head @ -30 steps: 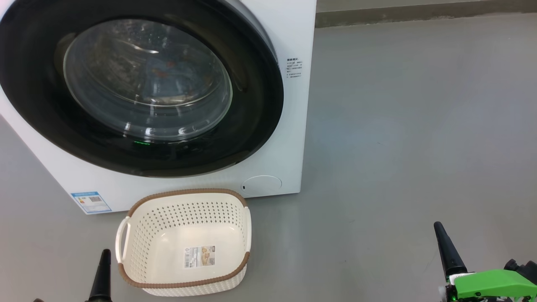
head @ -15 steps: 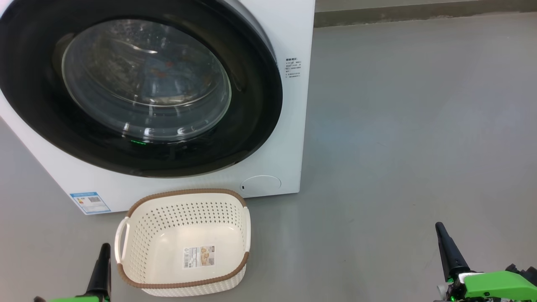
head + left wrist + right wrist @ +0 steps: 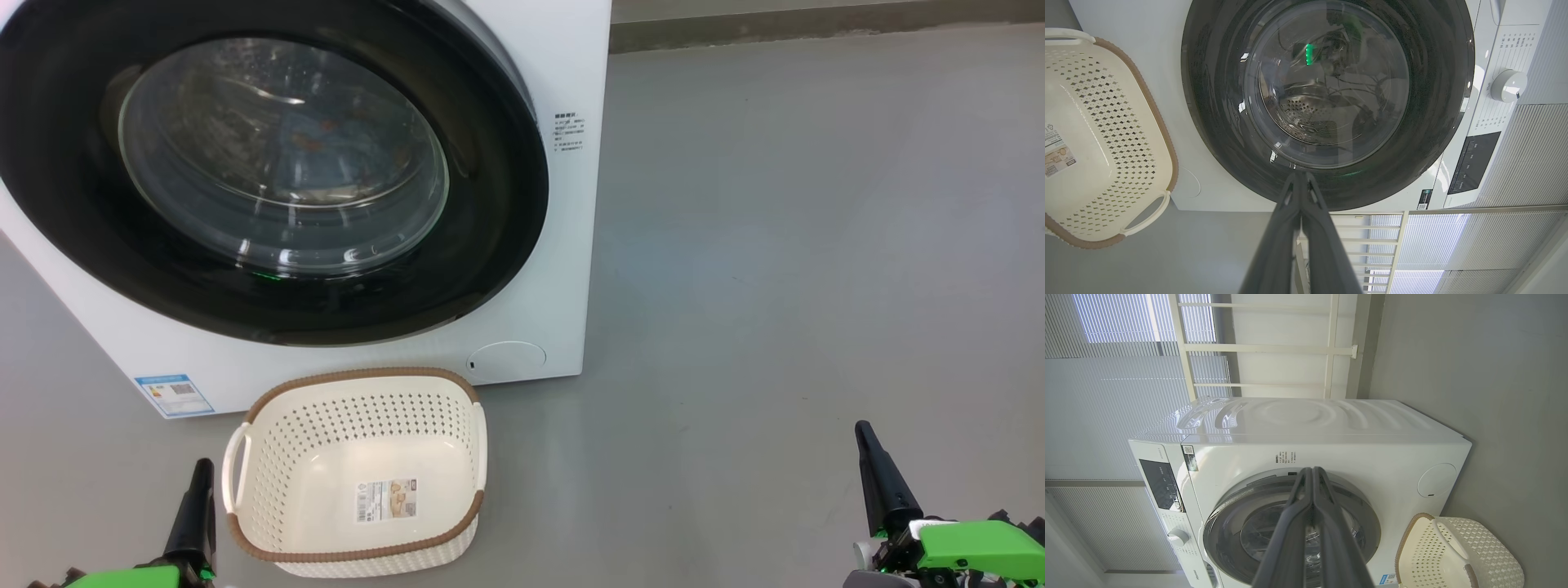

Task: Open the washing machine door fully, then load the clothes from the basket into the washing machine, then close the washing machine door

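With the door [image 3: 498, 204] shut at upper left over blue clothes [image 3: 314, 151] behind its glass, and the basket [image 3: 359, 377] empty at lower centre, the left gripper [image 3: 202, 475], clenched on nothing like the right gripper [image 3: 865, 439], might knock the basket, or a half-latched door might swing open.

On the floor [image 3: 775, 286], the basket [image 3: 359, 412] sits just before the washing machine [image 3: 571, 65], the clothes [image 3: 306, 143] behind its door [image 3: 490, 204].

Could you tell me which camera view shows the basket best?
The head view: the whole basket shows, empty, with a label on its floor. The left wrist view cuts it off; the right wrist view catches part of its outside.
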